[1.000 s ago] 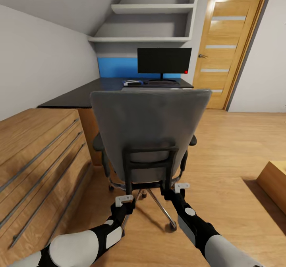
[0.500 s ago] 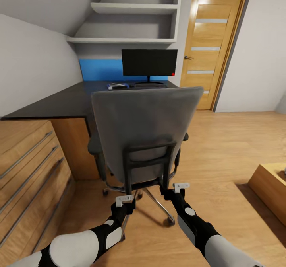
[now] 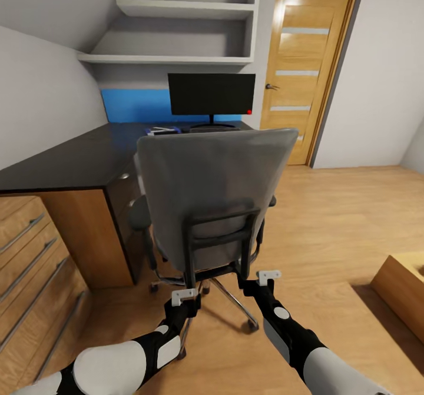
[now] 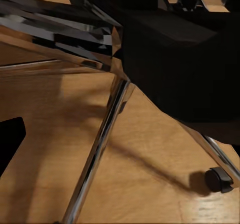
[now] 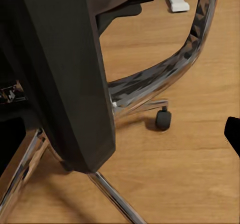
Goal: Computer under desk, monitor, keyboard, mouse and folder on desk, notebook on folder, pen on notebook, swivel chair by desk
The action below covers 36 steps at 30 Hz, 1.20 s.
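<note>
Head view: swivel chair sits just off the tabletop w/ both tools, left tool & right tool, at its lower back frame, grip state unclear, so push evenly, slowly, keeping castors tracking straight

Light wood planks cover the floor, lit warmly with soft shadows. Pale grey-white walls rise to a sloped ceiling at the left. Two white shelves are built into the corner recess, one above the other. Just right of them stands a shut wooden door with frosted horizontal strips and a small handle. A light-wood dresser with long bar handles sits at the near left; a wooden box corner shows at the right edge.
</note>
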Motion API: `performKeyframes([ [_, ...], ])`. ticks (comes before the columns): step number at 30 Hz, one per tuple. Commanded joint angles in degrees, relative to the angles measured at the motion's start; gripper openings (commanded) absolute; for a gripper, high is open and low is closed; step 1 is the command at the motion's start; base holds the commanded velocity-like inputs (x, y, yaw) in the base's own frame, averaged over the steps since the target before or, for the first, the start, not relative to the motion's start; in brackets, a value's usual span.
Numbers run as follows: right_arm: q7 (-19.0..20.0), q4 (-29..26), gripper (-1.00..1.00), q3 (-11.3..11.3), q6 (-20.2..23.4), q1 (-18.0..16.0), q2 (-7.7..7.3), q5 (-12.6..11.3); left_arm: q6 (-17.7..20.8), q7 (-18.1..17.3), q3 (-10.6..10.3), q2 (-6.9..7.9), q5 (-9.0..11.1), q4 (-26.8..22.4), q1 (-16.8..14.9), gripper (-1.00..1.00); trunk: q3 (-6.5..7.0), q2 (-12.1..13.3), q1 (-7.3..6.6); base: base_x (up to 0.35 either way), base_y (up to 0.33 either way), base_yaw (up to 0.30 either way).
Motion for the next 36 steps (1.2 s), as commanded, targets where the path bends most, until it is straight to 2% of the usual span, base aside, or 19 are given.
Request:
performKeyframes([
  [1,-0.5,0.0,1.0,0.3,-0.3,-0.1,-0.05,-0.5,-0.3,0.4,0.6,0.0,0.3,-0.1,-0.1,1.0,-0.04,0.0,0.02,0.333,0.013,-0.002],
  [25,-0.5,0.0,1.0,0.3,-0.2,-0.1,-0.05,-0.4,-0.3,0.6,0.6,0.0,0.4,0.0,-0.1,1.0,-0.04,0.0,0.02,0.333,0.029,0.0],
  [29,-0.9,0.1,1.0,0.3,-0.7,-0.1,1.0,-0.3,-0.3,0.7,0.7,0.0,0.6,0.2,-0.1,1.0,-0.05,0.0,0.02,0.321,0.0,0.0],
  [36,-0.8,0.1,1.0,0.5,-1.1,-0.1,0.54,-0.3,-0.3,0.7,0.3,0.48,0.5,0.2,-0.1,1.0,-0.05,0.0,0.02,0.321,0.0,0.0],
])
